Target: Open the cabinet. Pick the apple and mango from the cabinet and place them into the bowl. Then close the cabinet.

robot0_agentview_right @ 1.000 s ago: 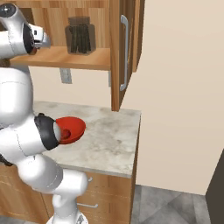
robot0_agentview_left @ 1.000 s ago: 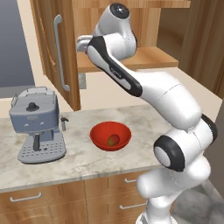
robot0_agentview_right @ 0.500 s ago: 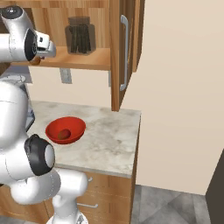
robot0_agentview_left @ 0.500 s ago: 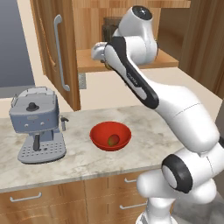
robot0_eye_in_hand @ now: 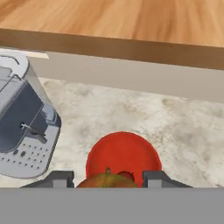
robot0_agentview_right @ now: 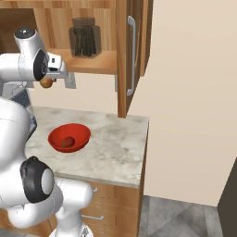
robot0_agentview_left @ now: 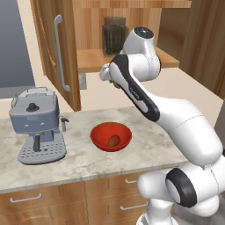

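Red bowl [robot0_agentview_left: 111, 136] sat on the counter [robot0_agentview_left: 79, 160] beside the coffee machine [robot0_agentview_left: 37, 125], one fruit [robot0_agentview_left: 114, 140] already in it. Gripper [robot0_eye_in_hand: 107, 180] was pinching a second fruit [robot0_eye_in_hand: 108, 180], which looked like an apple; it hung high above the bowl, in front of the open cabinet [robot0_agentview_left: 57, 52].

Risks: letting go from that height could make the fruit bounce out or roll off the counter. It sat a little off the bowl's centre in the hand view, so it could clip the rim. The arm could also knock the door [robot0_agentview_right: 132, 51] or jar [robot0_agentview_left: 114, 35] when swinging back.

Compared with a second earlier, the wrist had come out of the shelf and moved over the bowl. Bowl and machine stayed put.
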Controlling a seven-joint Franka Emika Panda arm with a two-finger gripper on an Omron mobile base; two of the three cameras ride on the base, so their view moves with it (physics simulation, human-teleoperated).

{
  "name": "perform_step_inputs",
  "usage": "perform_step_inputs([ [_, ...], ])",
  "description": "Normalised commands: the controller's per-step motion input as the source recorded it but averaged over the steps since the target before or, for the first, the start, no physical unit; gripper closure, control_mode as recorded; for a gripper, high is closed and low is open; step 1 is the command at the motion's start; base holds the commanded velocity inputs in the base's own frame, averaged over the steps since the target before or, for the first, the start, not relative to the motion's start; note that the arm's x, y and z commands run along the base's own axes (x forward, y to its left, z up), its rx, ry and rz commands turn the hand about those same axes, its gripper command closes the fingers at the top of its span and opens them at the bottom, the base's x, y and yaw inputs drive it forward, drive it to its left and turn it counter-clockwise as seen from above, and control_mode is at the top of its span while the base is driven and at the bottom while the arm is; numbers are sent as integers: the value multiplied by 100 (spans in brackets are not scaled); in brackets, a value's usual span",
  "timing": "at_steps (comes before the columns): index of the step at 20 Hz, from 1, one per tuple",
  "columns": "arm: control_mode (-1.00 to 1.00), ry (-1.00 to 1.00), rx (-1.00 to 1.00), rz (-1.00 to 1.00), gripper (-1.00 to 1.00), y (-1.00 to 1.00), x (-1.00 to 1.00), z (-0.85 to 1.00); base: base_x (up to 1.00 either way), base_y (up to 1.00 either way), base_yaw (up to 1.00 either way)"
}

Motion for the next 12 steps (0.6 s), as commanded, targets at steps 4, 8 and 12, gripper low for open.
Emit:
perform_step_inputs([
  [4, -100, 1, -8, 0, 100, -9, -1, -75, 0, 0, 0],
  [8, -100, 0, -8, 0, 100, 0, 0, -66, 0, 0, 0],
  [12, -100, 0, -5, 0, 100, 0, 1, -61, 0, 0, 0],
])
